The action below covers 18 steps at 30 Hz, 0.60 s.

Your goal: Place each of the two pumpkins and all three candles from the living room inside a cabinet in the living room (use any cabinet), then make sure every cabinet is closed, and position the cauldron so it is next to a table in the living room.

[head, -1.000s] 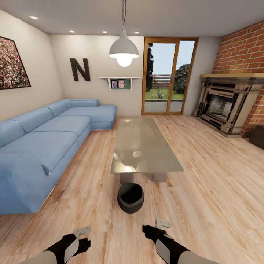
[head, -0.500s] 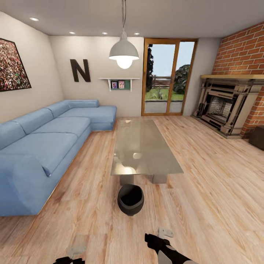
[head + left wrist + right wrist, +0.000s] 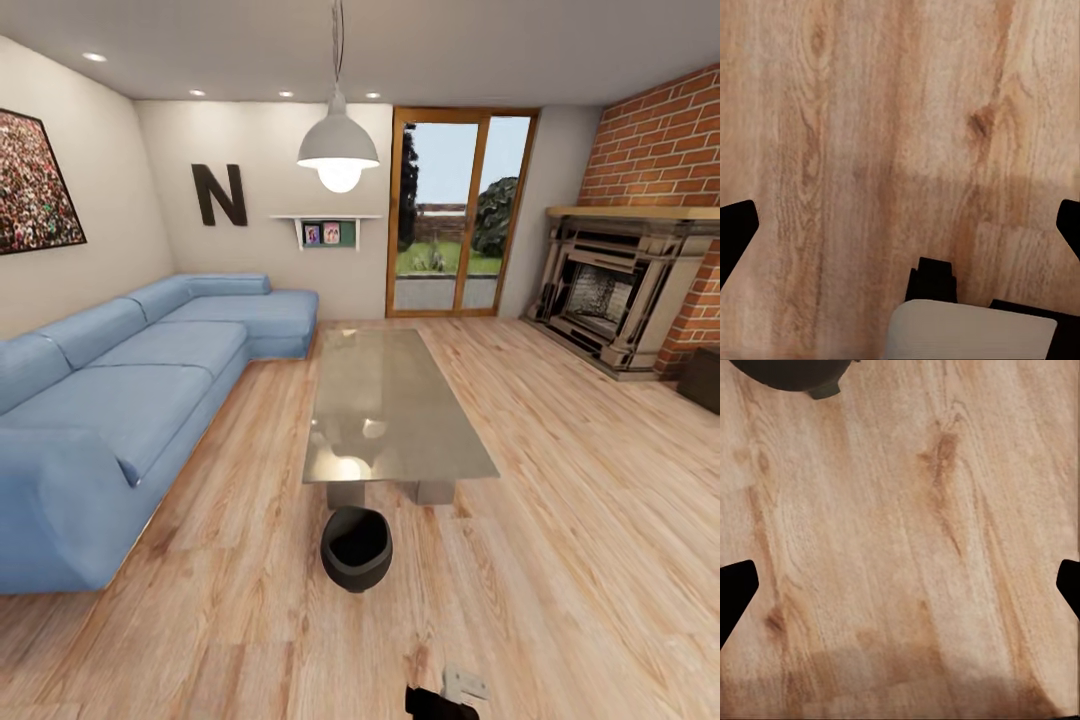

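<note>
The black cauldron (image 3: pixel 356 548) stands upright on the wood floor, just in front of the near short end of the grey glass-topped table (image 3: pixel 390 405). My right gripper (image 3: pixel 447 694) peeks in at the bottom edge of the head view, short of the cauldron. In the right wrist view that gripper (image 3: pixel 900 592) is open over bare floor, with the cauldron (image 3: pixel 791 375) ahead of it. My left gripper (image 3: pixel 900 232) is open too, with only floorboards between its fingers (image 3: pixel 735 236). Pumpkins and candles are out of view.
A long blue sofa (image 3: pixel 110 400) runs along the left of the table. On the right wall stands a brick fireplace (image 3: pixel 610 290), with a dark low block (image 3: pixel 705 378) at the view's edge. A glass door (image 3: pixel 450 215) is at the back. Open floor lies right of the table.
Both arms have sunk toward the bottom of the head view: the left has gone out of it, and only the right gripper's tip still shows. The cauldron has stayed put.
</note>
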{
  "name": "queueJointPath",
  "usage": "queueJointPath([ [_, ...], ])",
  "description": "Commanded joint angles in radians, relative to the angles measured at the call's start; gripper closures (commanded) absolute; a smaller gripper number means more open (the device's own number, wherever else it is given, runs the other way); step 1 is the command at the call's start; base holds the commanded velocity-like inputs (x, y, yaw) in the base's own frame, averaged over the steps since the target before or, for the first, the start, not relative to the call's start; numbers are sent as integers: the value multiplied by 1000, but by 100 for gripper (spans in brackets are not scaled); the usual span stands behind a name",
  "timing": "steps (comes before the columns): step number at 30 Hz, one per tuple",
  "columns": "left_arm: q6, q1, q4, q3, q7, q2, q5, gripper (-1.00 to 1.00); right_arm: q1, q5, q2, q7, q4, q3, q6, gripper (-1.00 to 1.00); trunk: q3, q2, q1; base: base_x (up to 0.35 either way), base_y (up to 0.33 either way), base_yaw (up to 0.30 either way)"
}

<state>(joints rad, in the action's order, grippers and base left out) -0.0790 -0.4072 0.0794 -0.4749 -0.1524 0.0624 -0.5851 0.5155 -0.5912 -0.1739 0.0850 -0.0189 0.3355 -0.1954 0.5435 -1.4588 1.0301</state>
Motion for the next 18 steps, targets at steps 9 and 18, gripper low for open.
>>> queueJointPath([
  [9,65,22,-53,-26,-6,5,-7,-100,-50,-5,-1,2,-5,8,-45,-100,-27,63,-35,0,0,0],
  [18,80,63,-56,-41,-6,27,-6,-100,-129,-4,-1,2,-6,8,-65,-100,-56,126,-69,0,0,0],
])
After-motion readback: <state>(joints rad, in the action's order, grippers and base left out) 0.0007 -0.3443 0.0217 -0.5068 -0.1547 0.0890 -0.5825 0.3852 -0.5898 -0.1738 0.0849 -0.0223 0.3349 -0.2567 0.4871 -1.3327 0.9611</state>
